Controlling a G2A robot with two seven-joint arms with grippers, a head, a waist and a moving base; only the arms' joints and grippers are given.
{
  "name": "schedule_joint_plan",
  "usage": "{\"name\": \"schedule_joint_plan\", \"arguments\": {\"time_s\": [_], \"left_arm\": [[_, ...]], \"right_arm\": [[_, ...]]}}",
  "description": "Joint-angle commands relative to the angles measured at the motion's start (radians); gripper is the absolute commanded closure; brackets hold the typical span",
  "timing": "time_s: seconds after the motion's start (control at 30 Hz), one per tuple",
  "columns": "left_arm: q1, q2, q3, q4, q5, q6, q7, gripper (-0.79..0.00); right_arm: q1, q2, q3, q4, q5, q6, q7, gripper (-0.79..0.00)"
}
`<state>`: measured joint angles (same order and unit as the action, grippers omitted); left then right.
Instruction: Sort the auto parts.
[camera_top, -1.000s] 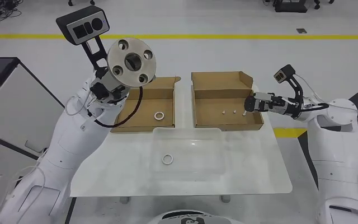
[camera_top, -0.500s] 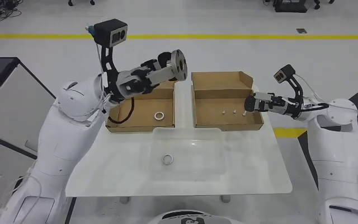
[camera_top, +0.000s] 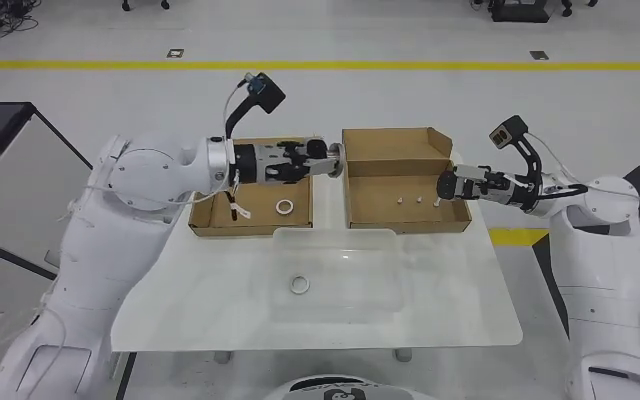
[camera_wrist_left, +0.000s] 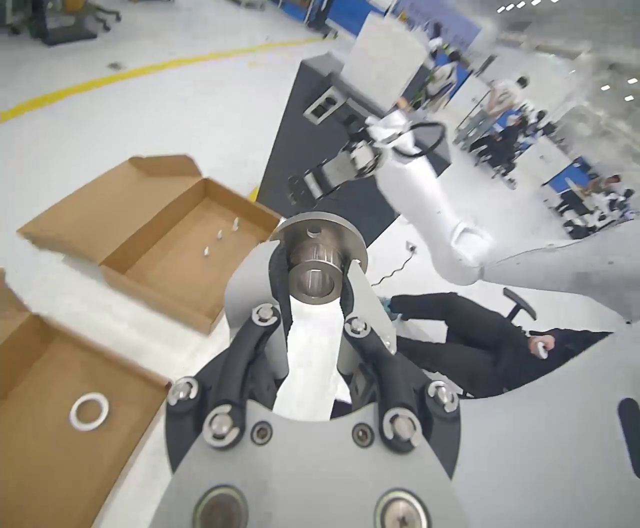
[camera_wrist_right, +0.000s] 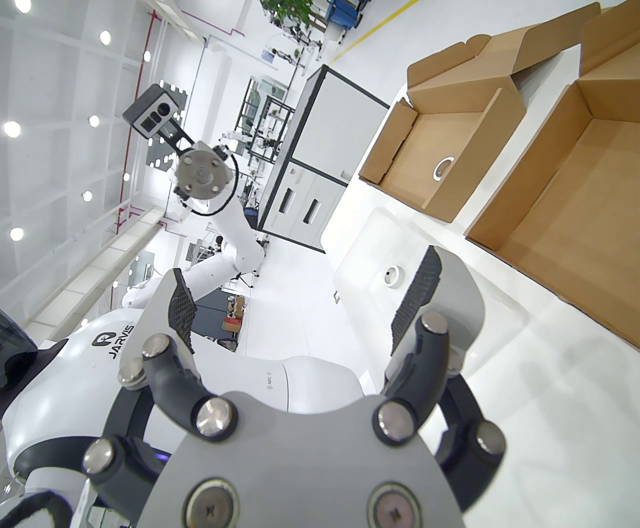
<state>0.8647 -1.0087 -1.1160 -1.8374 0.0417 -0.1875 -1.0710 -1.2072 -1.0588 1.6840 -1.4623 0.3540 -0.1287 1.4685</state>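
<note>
The flanged hub (camera_wrist_left: 330, 235) has swung down to the boxes, with the left end effector (camera_wrist_left: 315, 267) clamped on its neck.
Nearest, a white ring (camera_top: 299, 285) lies in the clear tray (camera_top: 385, 236) on the worktop (camera_top: 460, 290). Beyond it, the left box (camera_top: 255, 205) holds a second ring (camera_top: 284, 208) and the right box (camera_top: 400, 175) holds small pins (camera_top: 418, 199). Within the last second the left arm dropped from overhead to level, so the hub now hangs above the gap between the boxes and set-down looks near. The right end effector (camera_top: 445, 186), fingers apart and empty, has stayed at the right box's outer wall.

The left arm (camera_top: 265, 162) stretches over the left box's (camera_top: 255, 218) far side, barring it from above. The clear tray (camera_top: 350, 270) and right box (camera_top: 385, 210) lie open overhead.
</note>
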Motion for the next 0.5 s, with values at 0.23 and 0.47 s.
{"name": "schedule_joint_plan", "arguments": {"time_s": [0.23, 0.47], "left_arm": [[-0.112, -0.011, 0.101, 0.107, 0.17, 0.078, -0.104, 0.0], [-0.211, -0.033, 0.212, 0.257, 0.294, 0.096, -0.161, 0.0]], "right_arm": [[0.0, 0.0, 0.0, 0.0, 0.0, 0.0, 0.0, -0.785], [0.0, 0.0, 0.0, 0.0, 0.0, 0.0, 0.0, -0.785]]}}
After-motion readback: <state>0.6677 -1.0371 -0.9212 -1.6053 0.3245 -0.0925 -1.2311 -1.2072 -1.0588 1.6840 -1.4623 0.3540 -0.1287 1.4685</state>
